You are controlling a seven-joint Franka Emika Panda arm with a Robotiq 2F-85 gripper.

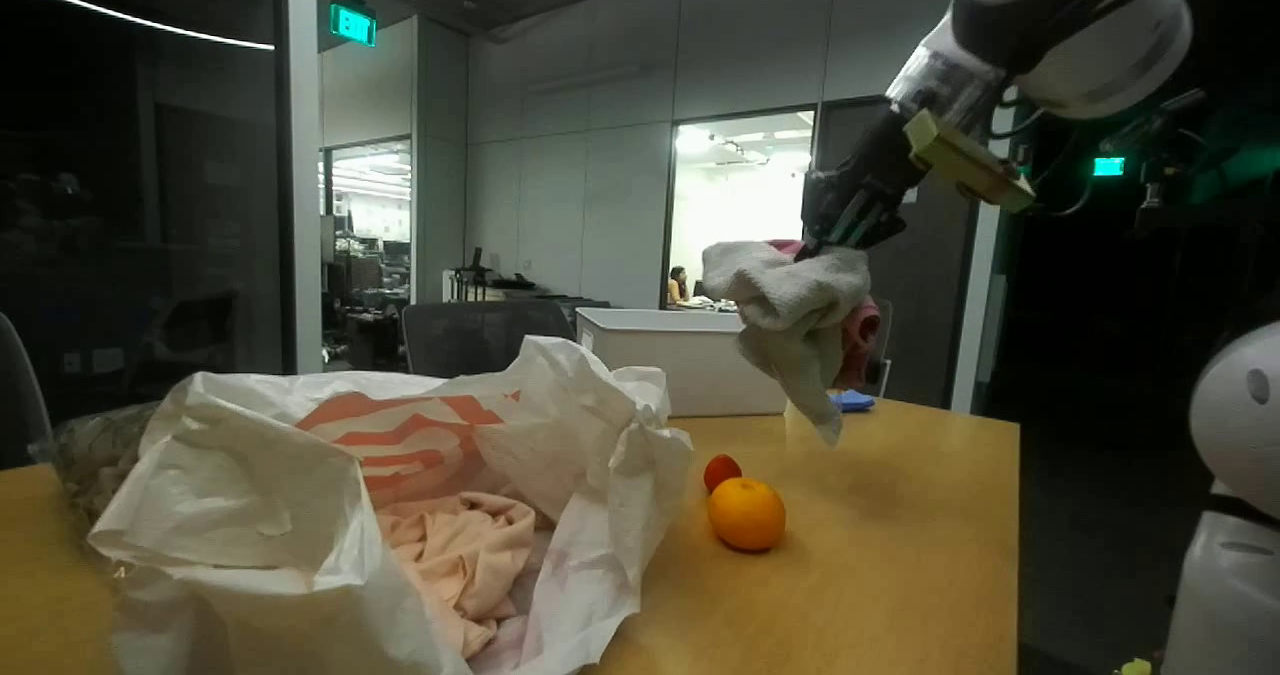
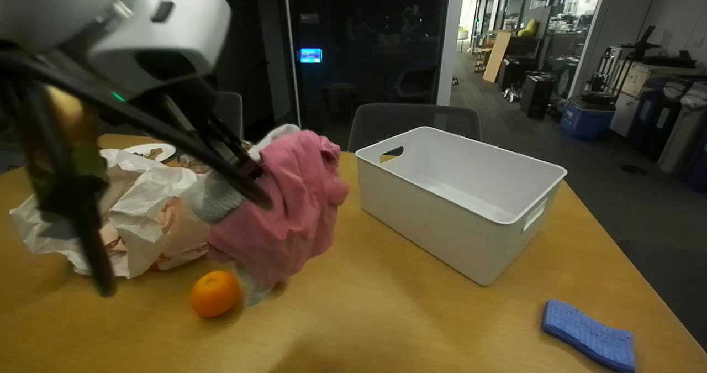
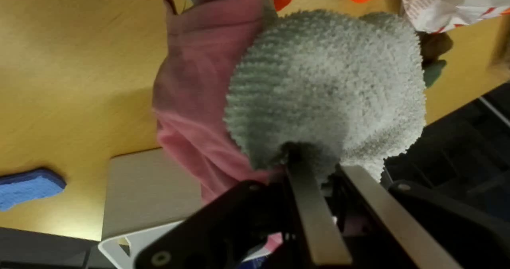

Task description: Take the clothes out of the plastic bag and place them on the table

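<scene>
Your jaws pinch a fluffy white cloth (image 3: 330,81) above the tan wood-look counter (image 1: 900,515)
They're clamped nearly together; a smooth pink cloth (image 2: 290,210) hangs with it. Both look light and limp, so gathered folds should hold best. Peach-coloured fabric (image 1: 460,550) lies inside the crumpled white plastic bag (image 1: 250,485): pinch a raised fold.

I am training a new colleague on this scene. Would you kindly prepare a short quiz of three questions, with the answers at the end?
1. True or false: peach cloth lies inside the plastic bag.
2. Choose one. The gripper holds: a) a blue block; b) a pink-and-white cloth bundle; c) a plate.
3. Short answer: which is nearer to the plastic bag, the orange fruit or the white bin?

Key: 1 true; 2 b; 3 the orange fruit.
</scene>
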